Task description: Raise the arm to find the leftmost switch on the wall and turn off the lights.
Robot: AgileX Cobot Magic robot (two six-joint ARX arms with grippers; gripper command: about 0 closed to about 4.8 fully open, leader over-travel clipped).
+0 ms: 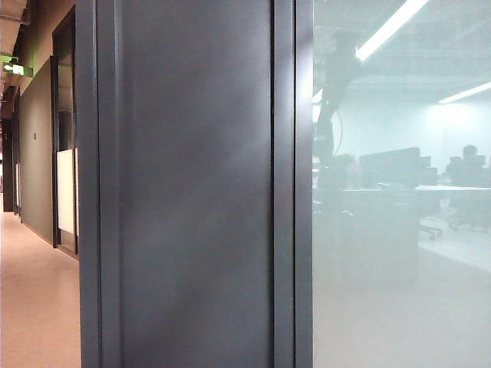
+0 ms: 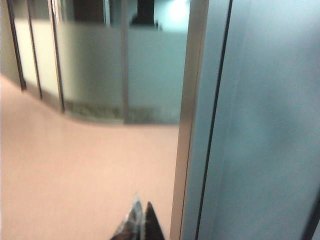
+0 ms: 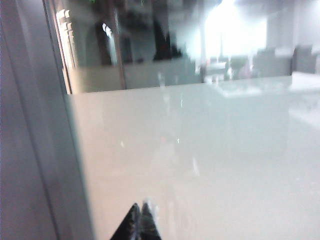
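Left gripper (image 2: 140,220) at bottom centre of its wrist frame, fingertips pressed together. Right gripper (image 3: 140,220) likewise, tips meeting. Arm (image 1: 335,100) a hazy silhouette, upper right of exterior frame, seemingly raised.

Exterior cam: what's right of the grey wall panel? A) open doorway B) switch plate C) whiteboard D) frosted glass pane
D: right of the wall is a pale frosted glass pane, with a hazy office and the arm as a silhouette in it; no switch shows. Left pincer and right pincer look shut, low in their wrist views.
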